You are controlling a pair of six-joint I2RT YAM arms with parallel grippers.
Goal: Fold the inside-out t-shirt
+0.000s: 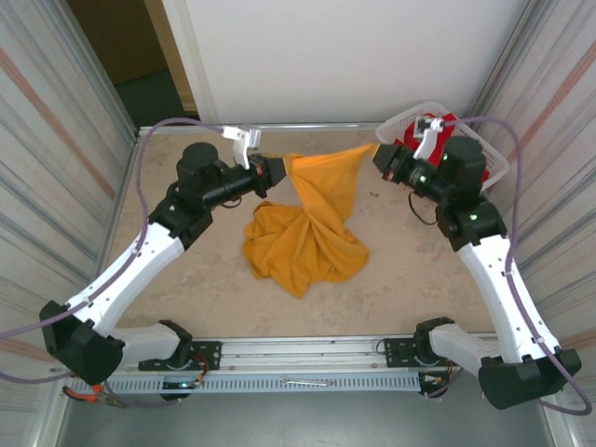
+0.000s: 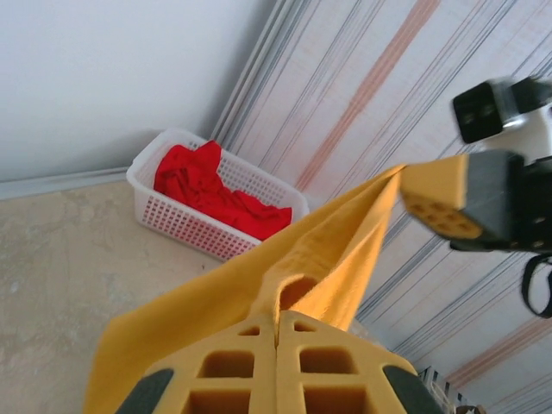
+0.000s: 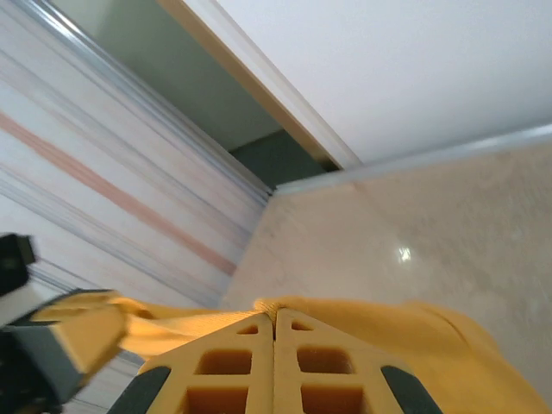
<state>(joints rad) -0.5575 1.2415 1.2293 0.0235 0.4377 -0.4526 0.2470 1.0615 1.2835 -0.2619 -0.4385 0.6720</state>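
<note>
Two grips: left end effector (image 1: 277, 171) and right end effector (image 1: 380, 158) each clamp shirt (image 1: 312, 237) edge, taut at 12 o'clock, likely to spread it; rest piles on worktop (image 1: 400, 279).

Illumination is bright, diffuse and even. The t-shirt (image 1: 303, 247) casts only a faint, soft shadow on the surface (image 1: 410, 279). The right wrist view shows one small glare spot there. Wrist-view backgrounds are slightly soft.
</note>
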